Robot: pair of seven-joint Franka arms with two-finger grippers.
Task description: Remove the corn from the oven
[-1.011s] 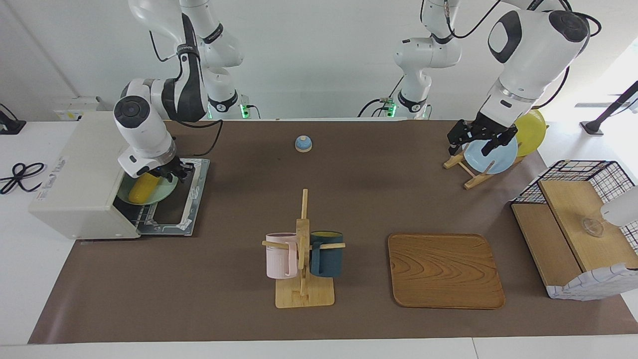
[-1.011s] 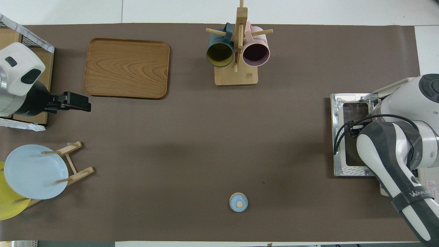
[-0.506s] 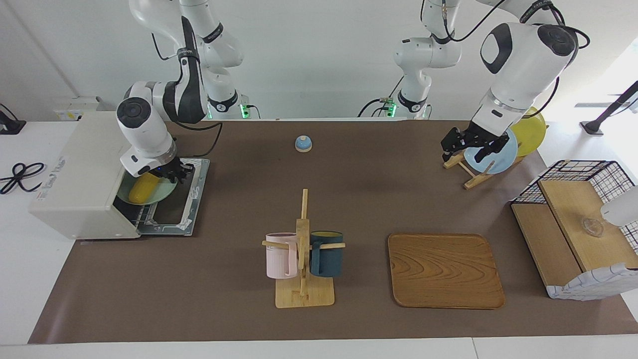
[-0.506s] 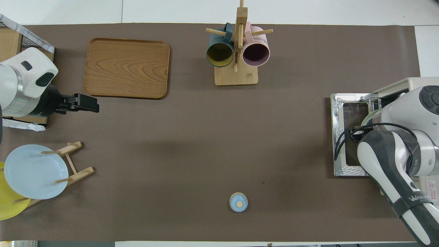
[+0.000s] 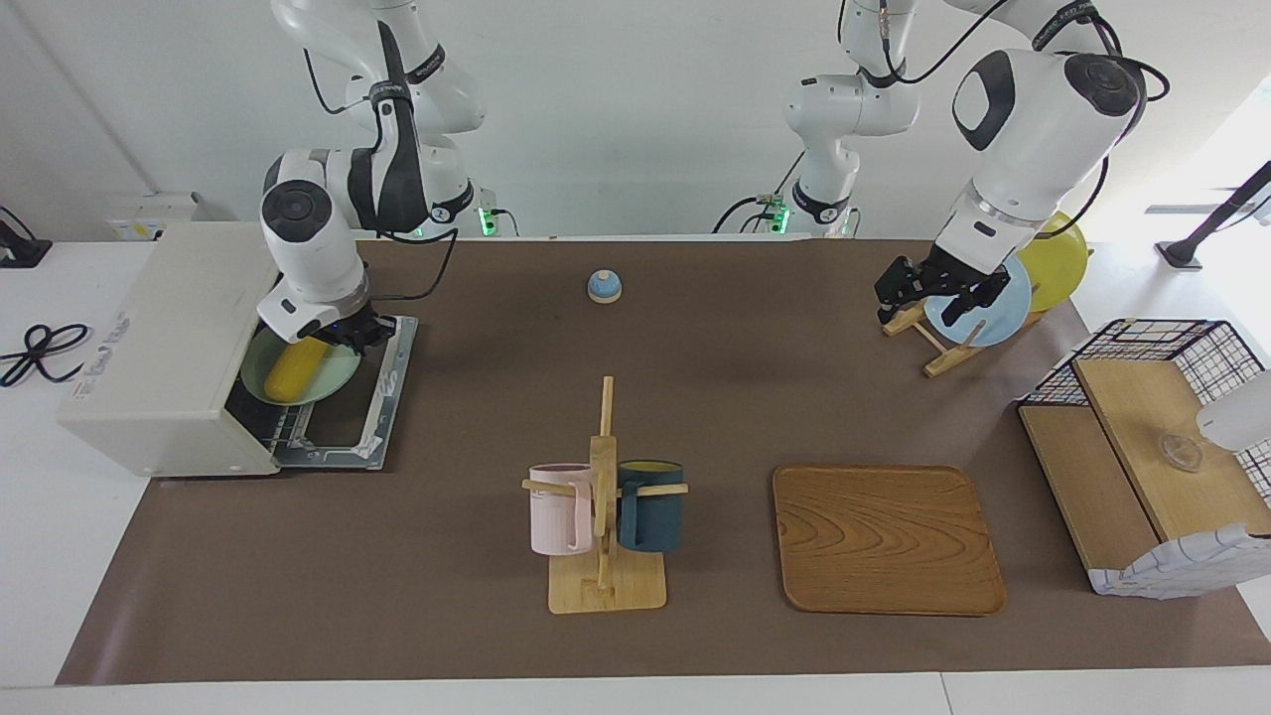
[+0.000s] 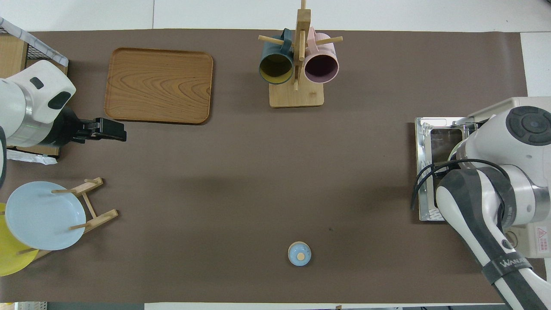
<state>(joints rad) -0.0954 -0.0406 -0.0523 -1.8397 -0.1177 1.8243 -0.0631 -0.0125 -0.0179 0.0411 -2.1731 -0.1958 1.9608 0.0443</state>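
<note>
Yellow corn (image 5: 292,369) on green plate (image 5: 333,381) at oven (image 5: 169,348) mouth; right gripper (image 5: 350,335) clenched on plate rim, 2 o'clock of corn. Left gripper (image 5: 933,289) released, waits beside plate rack (image 5: 933,343).

Bright yellow tapered plastic-looking corn cob (image 5: 290,368) on a pale green round plate (image 5: 333,375); boxy off-white toaster oven (image 5: 159,348); pink (image 5: 559,508) and dark teal (image 5: 652,504) mugs at five o'clock.

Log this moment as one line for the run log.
oven: door open | corn: on green plate, partly out | right gripper: shut on plate | left gripper: open, waiting beside blue plate
</note>
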